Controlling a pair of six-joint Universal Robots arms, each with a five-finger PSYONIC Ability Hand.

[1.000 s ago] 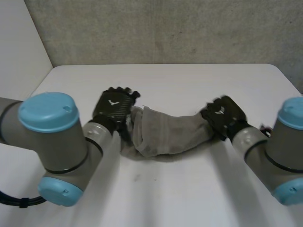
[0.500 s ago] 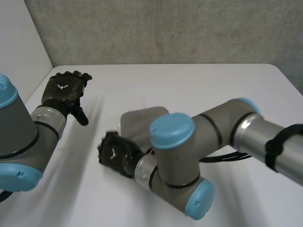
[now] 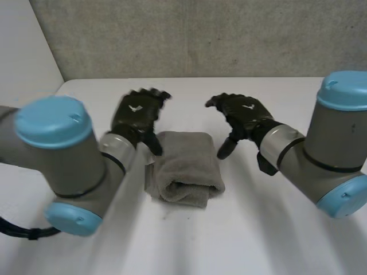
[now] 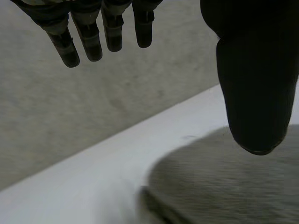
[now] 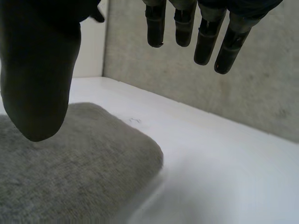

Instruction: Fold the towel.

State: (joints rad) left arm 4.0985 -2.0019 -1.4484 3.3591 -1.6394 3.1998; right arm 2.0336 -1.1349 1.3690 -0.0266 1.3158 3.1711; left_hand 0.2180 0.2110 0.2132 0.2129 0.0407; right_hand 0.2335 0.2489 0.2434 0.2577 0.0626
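**Folded towel lying between two open hands**

We see a white surface (image 3: 258, 229), bare and matt. A rough grey wall (image 3: 200, 34) closes it off at the far side, and a plain white panel (image 3: 23, 51) stands at the robot's left. The wall meets the surface in a straight line along the far edge.

Apart from the robot's own arms and the towel we make out no other things on the surface. The left arm (image 3: 63, 154) and the right arm (image 3: 338, 143) come in from the near corners, and neither covers the towel.

The grey towel (image 3: 183, 166) lies near the middle of the surface, folded into a thick, compact bundle. Its long axis runs from the near side to the far side. The rounded, bulkier fold is at the near end and the flatter end points toward the wall.

The left hand (image 3: 137, 114) is at the towel's far left corner and the right hand (image 3: 243, 114) is just beside its far right corner. On each hand the fingers (image 4: 91, 44) hang straight and apart from the thumb (image 4: 252, 93), holding nothing. The left thumb tip is over the cloth's edge, and we cannot tell whether it touches.
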